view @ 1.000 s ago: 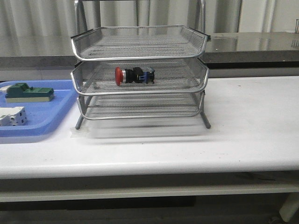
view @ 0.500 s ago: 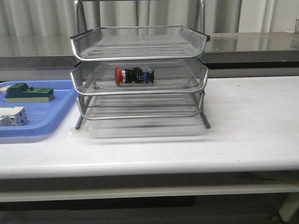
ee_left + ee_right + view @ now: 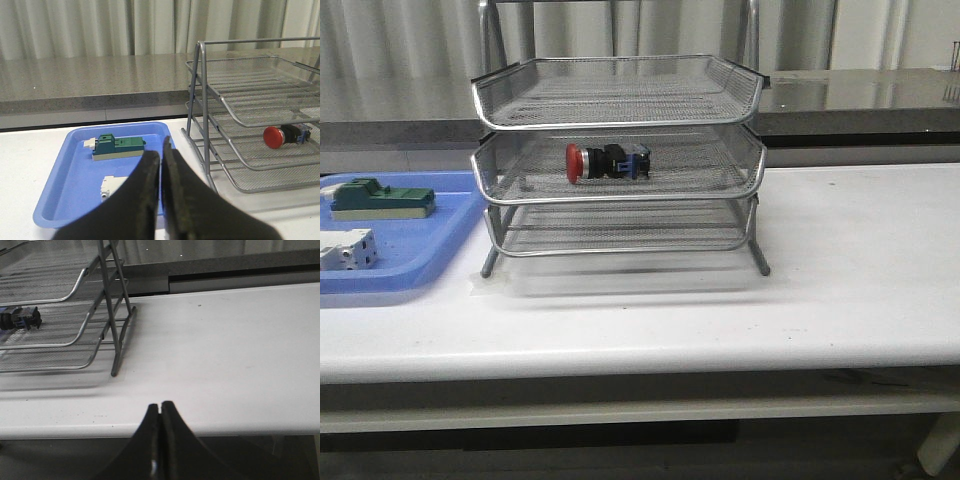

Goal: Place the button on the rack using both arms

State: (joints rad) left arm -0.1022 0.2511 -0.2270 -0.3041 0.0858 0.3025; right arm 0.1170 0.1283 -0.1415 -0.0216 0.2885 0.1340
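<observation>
The button (image 3: pixel 606 161), red head pointing left and blue block to the right, lies on its side on the middle tier of the silver wire rack (image 3: pixel 620 195). It also shows in the left wrist view as the button (image 3: pixel 285 135) and partly in the right wrist view as the button (image 3: pixel 20 319). Neither arm appears in the front view. My left gripper (image 3: pixel 161 155) is shut and holds nothing, back from the rack, in front of the blue tray. Over the table's front edge, my right gripper (image 3: pixel 160 407) is shut and holds nothing, to the right of the rack (image 3: pixel 75 305).
A flat blue tray (image 3: pixel 410 262) lies left of the rack, holding a green block (image 3: pixel 380 198) and a white-grey block (image 3: pixel 345 249). A grey counter ledge (image 3: pixel 860 100) runs behind the white table (image 3: pixel 840 260).
The button shifted very slightly on the middle tier about a second ago; since then only my right arm has moved.
</observation>
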